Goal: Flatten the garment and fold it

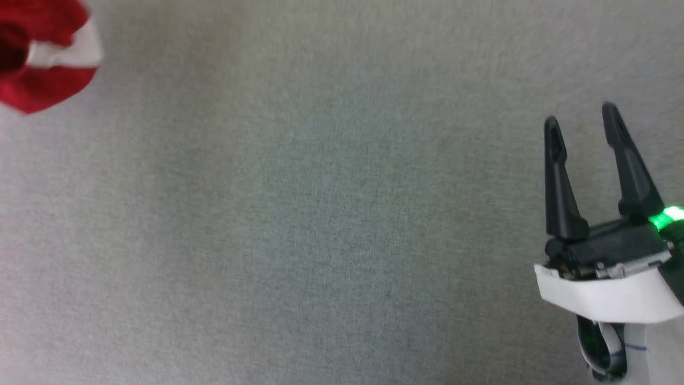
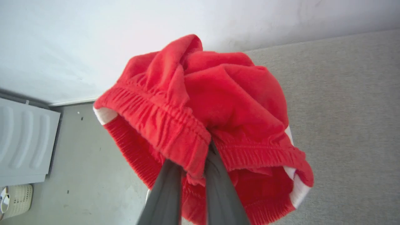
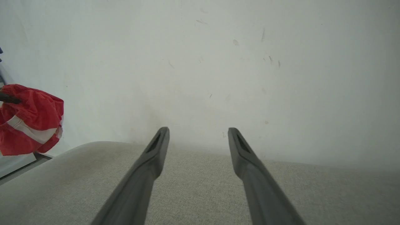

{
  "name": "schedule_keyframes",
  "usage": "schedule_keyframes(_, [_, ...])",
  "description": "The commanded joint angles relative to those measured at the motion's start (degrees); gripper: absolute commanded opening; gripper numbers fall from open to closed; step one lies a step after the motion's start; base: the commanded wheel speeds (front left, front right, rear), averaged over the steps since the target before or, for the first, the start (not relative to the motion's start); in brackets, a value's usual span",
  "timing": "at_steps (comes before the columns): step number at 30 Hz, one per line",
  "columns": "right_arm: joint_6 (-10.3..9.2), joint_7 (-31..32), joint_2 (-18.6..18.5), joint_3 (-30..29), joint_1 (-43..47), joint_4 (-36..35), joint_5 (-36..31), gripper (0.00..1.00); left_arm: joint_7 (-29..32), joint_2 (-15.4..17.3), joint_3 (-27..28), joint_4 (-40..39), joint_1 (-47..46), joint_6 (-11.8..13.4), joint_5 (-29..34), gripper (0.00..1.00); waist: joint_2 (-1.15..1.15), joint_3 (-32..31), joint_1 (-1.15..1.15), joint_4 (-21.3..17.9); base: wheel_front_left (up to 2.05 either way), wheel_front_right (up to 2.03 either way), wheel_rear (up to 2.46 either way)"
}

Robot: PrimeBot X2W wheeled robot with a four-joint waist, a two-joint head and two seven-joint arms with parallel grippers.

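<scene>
Shorts (image 2: 218,93) are hanging bunched from my left gripper (image 2: 192,156), clenching their waistband (image 2: 162,122); my right gripper (image 1: 581,115), spread empty, is hovering well right of them.

Soft, even light, barely a shadow on the grey fabric surface (image 1: 320,214); the crumpled red-and-white shorts (image 1: 48,59) smear with blur.
</scene>
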Motion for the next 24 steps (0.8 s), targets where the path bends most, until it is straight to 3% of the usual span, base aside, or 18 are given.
schedule_keyframes(1, [-0.11,-0.3,0.1,-0.5,1.0,0.3,0.9,1.0,0.0,0.0,-1.2,-1.3,-1.5,-0.4,-0.2,0.0,0.0,-7.1,0.01,-1.9,0.0,0.0,0.0])
schedule_keyframes(7, [-0.11,-0.3,0.2,-2.4,4.8,1.7,3.6,1.0,0.9,-3.0,-9.4,-10.1,-5.5,-0.4,-2.7,0.0,0.0,-12.6,0.01,-4.7,0.0,0.0,0.0])
schedule_keyframes(13, [-0.11,-0.3,0.2,-2.3,6.2,2.5,5.1,1.0,0.3,-6.5,-18.2,-16.7,-7.8,-0.4,-6.4,0.0,0.0,-15.2,0.01,-10.3,0.0,0.0,0.0])
schedule_keyframes(24, [-0.11,-0.3,0.2,-2.8,6.8,2.9,5.6,1.0,-5.5,-16.2,-34.9,-18.9,-7.9,-0.4,-12.4,0.0,0.0,-15.0,0.01,-20.7,0.0,0.0,0.0])
